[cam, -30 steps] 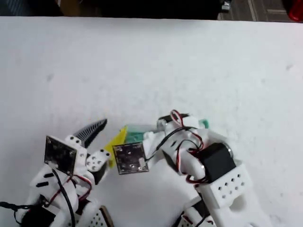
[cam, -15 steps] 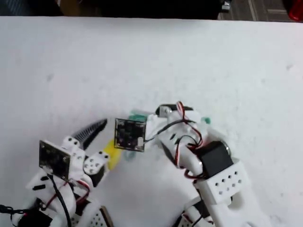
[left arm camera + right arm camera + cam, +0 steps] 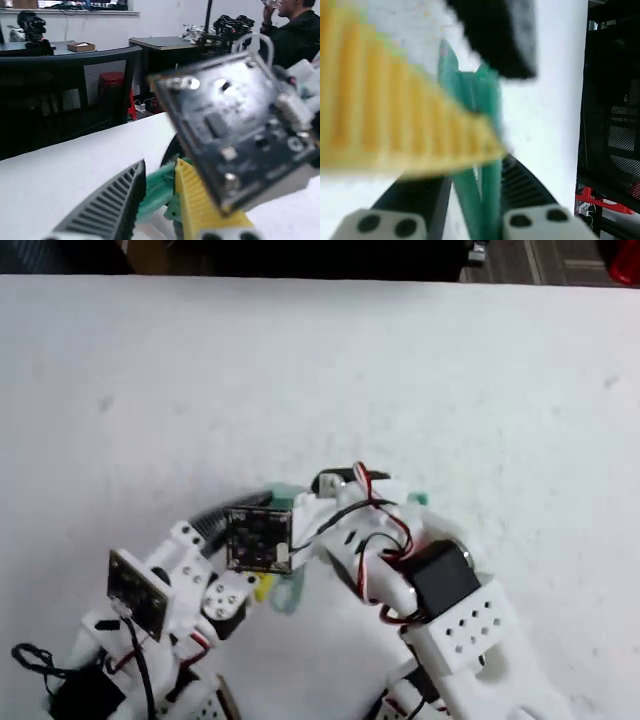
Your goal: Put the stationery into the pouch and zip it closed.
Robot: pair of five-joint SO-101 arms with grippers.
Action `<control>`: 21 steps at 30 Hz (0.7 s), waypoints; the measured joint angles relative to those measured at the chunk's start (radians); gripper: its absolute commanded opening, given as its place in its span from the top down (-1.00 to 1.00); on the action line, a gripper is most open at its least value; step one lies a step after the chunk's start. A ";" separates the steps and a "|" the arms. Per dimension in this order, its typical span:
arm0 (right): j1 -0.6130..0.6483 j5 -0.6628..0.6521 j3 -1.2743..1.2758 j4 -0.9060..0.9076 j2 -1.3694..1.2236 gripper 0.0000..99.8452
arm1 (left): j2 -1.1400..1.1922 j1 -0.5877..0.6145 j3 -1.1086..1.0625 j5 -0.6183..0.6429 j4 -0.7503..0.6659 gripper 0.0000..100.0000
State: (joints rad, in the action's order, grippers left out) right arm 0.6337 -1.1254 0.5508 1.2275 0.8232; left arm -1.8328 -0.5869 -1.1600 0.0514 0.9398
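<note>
Left end effector [image 3: 159, 172] moved in, open astride green pouch [image 3: 155, 194], right end effector [image 3: 475, 187] clamped on pouch

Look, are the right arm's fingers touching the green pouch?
Touching. In the right wrist view, the green pouch runs between the right gripper's black fingers and lies flush against one, with no gap.

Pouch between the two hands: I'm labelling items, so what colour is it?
The soft pouch is green, shown best in the right wrist view.
</note>
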 measured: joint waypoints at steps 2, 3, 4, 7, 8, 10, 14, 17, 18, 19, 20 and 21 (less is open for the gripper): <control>-0.014 0.000 0.000 0.000 0.002 0.96 | 0.000 -0.028 0.000 0.000 0.002 0.77; -0.023 0.000 0.000 -0.002 0.002 0.96 | 0.000 -0.035 0.002 0.000 0.015 0.77; -0.032 0.000 0.000 -0.002 0.002 0.96 | 0.000 -0.038 0.003 0.000 0.029 0.77; -0.054 0.025 0.000 -0.020 0.026 0.96 | -0.002 -0.044 0.021 0.000 0.064 0.77; -0.055 0.043 0.000 -0.026 0.038 0.96 | -0.002 -0.044 0.032 0.002 0.072 0.77; -0.071 0.074 0.002 -0.029 0.069 0.96 | -0.002 -0.035 0.049 -0.018 0.092 0.77; -0.074 0.097 0.005 -0.031 0.121 0.96 | 0.002 0.095 0.091 -0.068 0.104 0.77; -0.075 0.100 0.005 -0.031 0.140 0.96 | 0.000 0.210 0.153 -0.074 0.150 0.77; -0.075 0.100 0.005 -0.031 0.141 0.96 | 0.000 0.236 0.173 -0.077 0.173 0.77; -0.075 0.100 0.005 -0.031 0.141 0.96 | 0.000 0.253 0.184 -0.080 0.193 0.76; -0.075 0.100 0.005 -0.031 0.143 0.96 | 0.000 0.264 0.187 -0.080 0.209 0.74; -0.074 0.100 0.005 -0.031 0.143 0.96 | 0.000 0.272 0.187 -0.080 0.215 0.70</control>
State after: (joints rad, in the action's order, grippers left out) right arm 0.5600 -1.0257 0.5554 1.1968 0.9659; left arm -1.8328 -0.3153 -0.9728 -0.0284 1.1546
